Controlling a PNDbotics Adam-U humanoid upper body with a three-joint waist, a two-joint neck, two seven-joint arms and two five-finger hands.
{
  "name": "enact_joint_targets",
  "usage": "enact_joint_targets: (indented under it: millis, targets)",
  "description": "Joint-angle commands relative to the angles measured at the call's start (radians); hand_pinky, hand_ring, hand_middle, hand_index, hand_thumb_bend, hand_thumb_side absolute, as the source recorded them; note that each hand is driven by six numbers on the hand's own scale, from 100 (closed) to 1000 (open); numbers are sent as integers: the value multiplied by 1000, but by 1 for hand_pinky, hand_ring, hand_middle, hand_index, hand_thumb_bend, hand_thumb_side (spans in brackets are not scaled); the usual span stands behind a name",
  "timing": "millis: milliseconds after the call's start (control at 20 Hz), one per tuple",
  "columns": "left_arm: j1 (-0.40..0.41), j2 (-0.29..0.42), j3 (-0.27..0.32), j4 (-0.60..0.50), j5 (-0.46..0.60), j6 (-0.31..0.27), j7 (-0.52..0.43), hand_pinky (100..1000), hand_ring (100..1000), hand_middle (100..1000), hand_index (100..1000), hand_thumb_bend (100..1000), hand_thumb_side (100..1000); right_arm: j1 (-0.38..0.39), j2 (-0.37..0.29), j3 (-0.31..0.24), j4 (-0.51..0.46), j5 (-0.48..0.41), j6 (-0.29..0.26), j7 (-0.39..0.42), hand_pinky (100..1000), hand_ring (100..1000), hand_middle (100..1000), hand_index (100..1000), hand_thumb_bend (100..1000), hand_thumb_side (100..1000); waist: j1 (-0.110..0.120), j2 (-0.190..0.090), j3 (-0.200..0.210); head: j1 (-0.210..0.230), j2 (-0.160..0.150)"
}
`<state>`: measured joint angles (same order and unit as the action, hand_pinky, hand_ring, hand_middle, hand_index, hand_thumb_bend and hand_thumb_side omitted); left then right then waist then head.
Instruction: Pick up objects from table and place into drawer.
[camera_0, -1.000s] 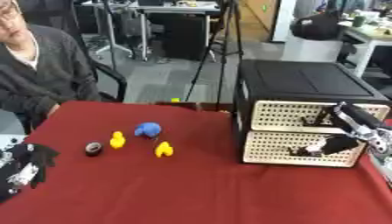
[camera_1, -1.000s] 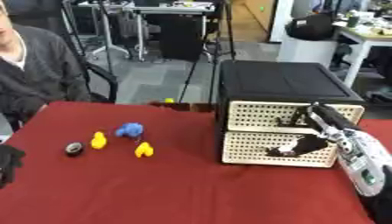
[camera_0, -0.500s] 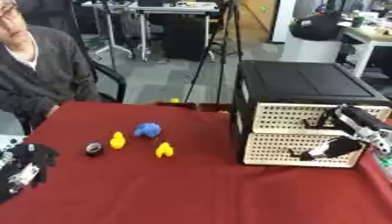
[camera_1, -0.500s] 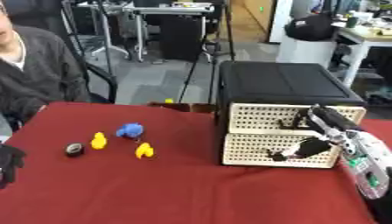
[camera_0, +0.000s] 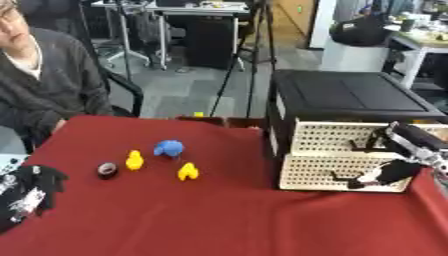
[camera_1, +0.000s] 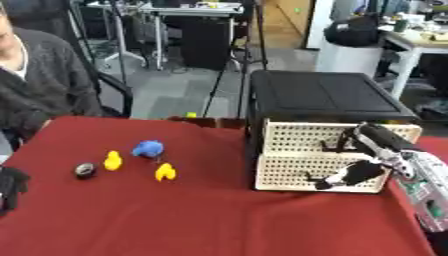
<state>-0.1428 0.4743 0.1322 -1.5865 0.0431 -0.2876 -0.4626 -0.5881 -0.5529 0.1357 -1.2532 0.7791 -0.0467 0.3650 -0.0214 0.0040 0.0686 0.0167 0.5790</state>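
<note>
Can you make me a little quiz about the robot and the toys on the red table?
1. True or false: the blue toy already sits inside the drawer unit.
2. How many yellow toys lie on the red table? A) one B) two C) four
3. Fill in: the right robot hand is at the front of the ______ drawer.

Key:
1. False. It lies on the table beside the yellow toys.
2. B
3. upper. The left robot hand rests near the lower left corner.
</note>
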Motion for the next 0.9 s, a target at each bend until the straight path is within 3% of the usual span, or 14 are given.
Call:
enact_joint_targets:
  millis: [50, 900]
  targets:
    - [-9, 21, 8, -12, -3, 1, 0, 230, 353, 481, 685, 100, 670, 1, -47, -1, -49, -7, 4, 31, 100, 100, 100, 421, 985, 507, 1, -5, -4, 3, 7]
    - [-6, 27, 10, -12, -7, 4, 0, 231, 354, 481, 686, 100, 673, 6, -102, -20, -204, -36, 24, 72, 100, 100, 100, 422, 971, 582, -10, -7, -9, 7, 8]
